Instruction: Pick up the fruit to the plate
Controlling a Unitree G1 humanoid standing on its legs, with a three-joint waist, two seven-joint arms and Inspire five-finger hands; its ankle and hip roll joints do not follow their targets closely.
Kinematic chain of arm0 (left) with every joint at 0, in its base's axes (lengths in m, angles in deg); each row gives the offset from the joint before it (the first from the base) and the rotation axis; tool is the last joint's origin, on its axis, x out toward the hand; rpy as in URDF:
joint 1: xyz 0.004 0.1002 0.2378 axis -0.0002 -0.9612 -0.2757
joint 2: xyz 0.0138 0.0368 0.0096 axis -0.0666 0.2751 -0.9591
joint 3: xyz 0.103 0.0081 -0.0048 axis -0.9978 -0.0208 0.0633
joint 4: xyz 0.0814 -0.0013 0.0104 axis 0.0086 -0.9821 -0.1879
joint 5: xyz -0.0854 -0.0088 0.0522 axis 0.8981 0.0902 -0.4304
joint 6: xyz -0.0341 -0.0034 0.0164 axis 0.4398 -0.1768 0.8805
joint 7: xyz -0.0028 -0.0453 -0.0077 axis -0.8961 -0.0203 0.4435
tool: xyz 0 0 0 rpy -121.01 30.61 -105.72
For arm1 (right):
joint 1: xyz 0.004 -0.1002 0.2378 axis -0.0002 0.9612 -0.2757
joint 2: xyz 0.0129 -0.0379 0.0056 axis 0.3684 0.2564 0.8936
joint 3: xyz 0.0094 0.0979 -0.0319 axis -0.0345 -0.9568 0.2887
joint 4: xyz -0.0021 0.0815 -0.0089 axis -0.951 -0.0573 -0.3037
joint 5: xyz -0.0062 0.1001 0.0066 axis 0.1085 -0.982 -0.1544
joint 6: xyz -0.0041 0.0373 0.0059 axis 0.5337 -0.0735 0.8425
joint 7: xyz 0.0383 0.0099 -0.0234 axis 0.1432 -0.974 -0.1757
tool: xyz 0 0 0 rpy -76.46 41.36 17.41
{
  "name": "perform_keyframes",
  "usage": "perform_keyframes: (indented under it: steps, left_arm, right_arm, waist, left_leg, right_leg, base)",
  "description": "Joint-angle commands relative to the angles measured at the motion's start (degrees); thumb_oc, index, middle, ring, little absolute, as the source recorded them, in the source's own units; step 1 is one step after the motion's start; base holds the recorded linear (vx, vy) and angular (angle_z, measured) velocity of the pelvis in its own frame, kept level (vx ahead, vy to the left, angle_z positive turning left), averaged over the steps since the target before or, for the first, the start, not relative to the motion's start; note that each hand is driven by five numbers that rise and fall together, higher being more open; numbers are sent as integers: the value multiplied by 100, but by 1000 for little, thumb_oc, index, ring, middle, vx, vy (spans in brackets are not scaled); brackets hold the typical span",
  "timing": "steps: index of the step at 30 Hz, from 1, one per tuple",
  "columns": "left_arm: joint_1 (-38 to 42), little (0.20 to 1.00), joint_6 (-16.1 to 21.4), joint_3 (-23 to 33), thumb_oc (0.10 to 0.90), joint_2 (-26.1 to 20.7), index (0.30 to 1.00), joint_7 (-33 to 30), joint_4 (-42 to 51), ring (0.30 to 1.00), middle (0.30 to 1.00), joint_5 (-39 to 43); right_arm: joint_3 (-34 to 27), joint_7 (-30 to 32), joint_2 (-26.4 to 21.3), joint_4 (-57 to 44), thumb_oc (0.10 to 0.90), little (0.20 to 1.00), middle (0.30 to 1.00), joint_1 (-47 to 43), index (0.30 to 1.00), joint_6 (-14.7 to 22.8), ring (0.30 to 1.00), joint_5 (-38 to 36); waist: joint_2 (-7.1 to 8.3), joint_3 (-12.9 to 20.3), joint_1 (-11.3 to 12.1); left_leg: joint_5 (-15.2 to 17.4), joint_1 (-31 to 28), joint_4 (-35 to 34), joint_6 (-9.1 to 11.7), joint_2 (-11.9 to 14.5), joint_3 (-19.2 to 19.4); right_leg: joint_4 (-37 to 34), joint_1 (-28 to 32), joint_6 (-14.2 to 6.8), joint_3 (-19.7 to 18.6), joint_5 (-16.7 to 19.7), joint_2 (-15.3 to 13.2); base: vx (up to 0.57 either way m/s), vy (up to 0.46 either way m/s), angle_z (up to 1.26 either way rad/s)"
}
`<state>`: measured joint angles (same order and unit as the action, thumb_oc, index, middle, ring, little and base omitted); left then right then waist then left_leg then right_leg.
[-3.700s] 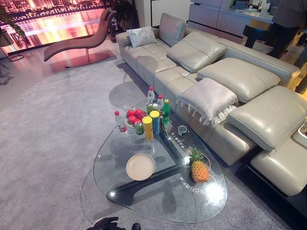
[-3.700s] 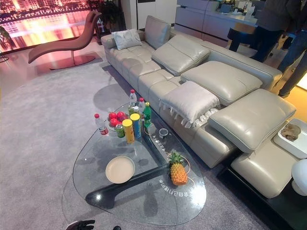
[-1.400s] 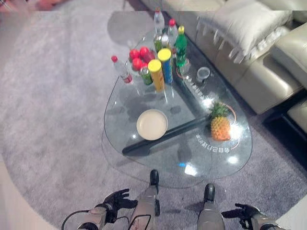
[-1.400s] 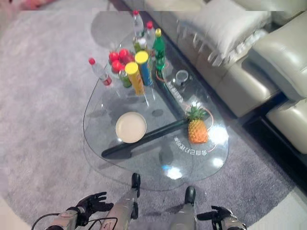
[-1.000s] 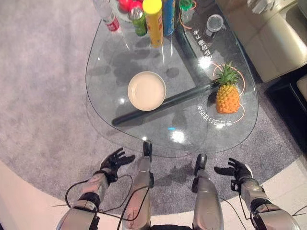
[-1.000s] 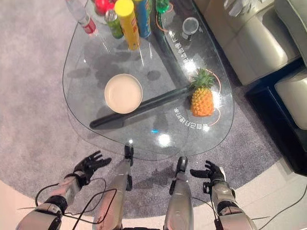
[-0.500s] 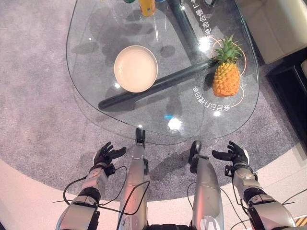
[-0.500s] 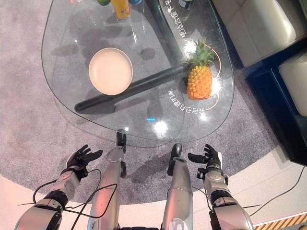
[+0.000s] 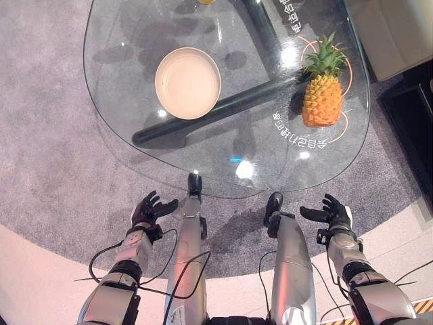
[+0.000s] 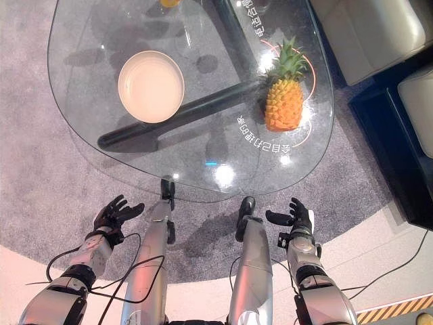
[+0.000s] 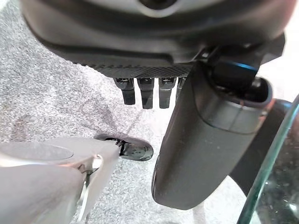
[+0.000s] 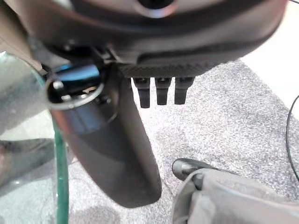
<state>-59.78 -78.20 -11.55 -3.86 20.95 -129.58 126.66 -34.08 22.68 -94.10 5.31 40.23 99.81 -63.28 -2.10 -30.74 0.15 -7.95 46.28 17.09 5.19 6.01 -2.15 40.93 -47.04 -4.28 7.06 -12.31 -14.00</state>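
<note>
You have the whole job ahead of you: the pineapple [image 9: 321,100] lies on its side on the right side of the glass coffee table [image 9: 128,101], well apart from the cream plate [image 9: 187,82], which sits bare on the table's left side with nothing on it. Between them, under the glass, runs the table's dark support bar [image 9: 223,112]. Neither of your hands has reached the tabletop. Your left hand [image 9: 149,208] hangs low over the grey carpet [image 9: 54,176], short of the table's near edge, fingers spread and relaxed, holding nothing and touching nothing. Your right hand [image 9: 328,212] is likewise low and near you, on the pineapple's side, fingers splayed apart and empty. The wrist views agree: each shows straight fingers with carpet beyond them and only the glass edge at the side. Judging from this, your right hand is the better placed to go for the fruit, and both the grasp and the carry across to the plate remain.
</note>
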Motion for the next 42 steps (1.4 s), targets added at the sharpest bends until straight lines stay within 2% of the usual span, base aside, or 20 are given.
perform_keyframes:
  steps: [1,5,13,18,23,26,30,32,33,35,42]
  left_arm:
    - [-281,900,193,-93,800,-358,900,112,-73,900,900,13]
    - [-337,900,210,-168,800,-421,900,201,-68,900,900,39]
    - [-446,900,211,-313,800,-563,900,345,-68,900,900,-40]
    - [-446,900,137,-441,800,-612,900,332,7,900,900,-40]
    - [-371,900,87,-546,800,-678,900,357,-16,900,900,63]
    - [-380,900,134,-585,800,-677,900,364,-45,900,900,101]
    - [-368,900,105,-633,800,-663,900,313,15,900,900,160]
    - [-394,900,109,-642,800,-641,900,286,41,900,900,178]
    - [-423,900,91,-635,800,-627,900,258,92,900,900,188]
    - [-434,900,83,-629,800,-609,900,240,108,900,900,218]
    - [-540,900,157,-523,800,-479,900,270,100,900,900,214]
  right_arm:
    - [-175,398,-412,-137,800,900,900,292,900,236,900,90]
    - [-295,729,-782,-84,800,900,900,220,900,294,900,-28]
    - [-899,1581,-1501,-344,800,900,900,60,900,746,900,-511]
    - [-1105,2267,-1812,-704,800,900,900,-117,900,764,900,-605]
    - [-1171,3103,-2066,-784,800,900,900,-312,900,805,900,-548]
    - [-1252,3627,-2127,-919,800,900,900,-349,900,1010,900,-478]
    - [-1267,4561,-2185,-1552,800,900,900,-453,900,1243,900,-107]
    - [-1261,4791,-2160,-1800,800,900,900,-437,900,1386,900,13]
    - [-1222,4978,-2105,-2266,800,900,900,-420,900,1415,900,141]
    - [-1182,4992,-2077,-2664,800,900,900,-409,900,1459,900,280]
    - [-849,4541,-1769,-4302,800,900,900,-347,900,1157,900,820]
  waist:
    - [121,94,83]
    - [122,94,103]
    - [189,94,138]
    - [206,94,132]
    - [210,94,128]
    - [207,94,119]
    - [192,94,82]
    - [188,94,64]
    - [184,94,39]
    - [182,94,14]
    - [165,94,-78]
  left_leg:
    - [1207,161,1545,-182,-21,94]
    - [1185,139,1485,-158,-4,102]
    - [1203,82,1445,-145,28,87]
    - [1211,70,1415,-153,33,93]
    - [1212,41,1349,-154,37,90]
    - [1209,16,1314,-157,36,100]
    - [1197,6,1260,-161,28,121]
    - [1185,-5,1240,-158,23,130]
    - [1165,-19,1201,-155,13,144]
    - [1154,-30,1171,-159,6,159]
    - [1084,-62,1056,-162,-2,216]
  right_leg:
    - [-1080,-124,-186,-222,1175,-37]
    - [-1133,-91,-189,-193,1190,-35]
    - [-1208,31,-231,-91,1238,-52]
    - [-1229,49,-252,-51,1260,-57]
    - [-1282,75,-266,-16,1270,-69]
    - [-1312,103,-270,8,1277,-73]
    - [-1336,99,-282,12,1282,-79]
    - [-1342,103,-285,9,1282,-78]
    - [-1368,108,-289,6,1288,-79]
    - [-1386,107,-288,4,1286,-82]
    - [-1462,94,-259,-49,1272,-67]
  base:
    - [0,0,0]
    - [0,0,0]
    - [2,-34,0]
    - [0,0,0]
    - [0,0,0]
    - [0,0,0]
    - [-2,9,0]
    - [-6,41,0]
    - [-6,41,0]
    - [-5,45,-1]
    - [-1,41,0]
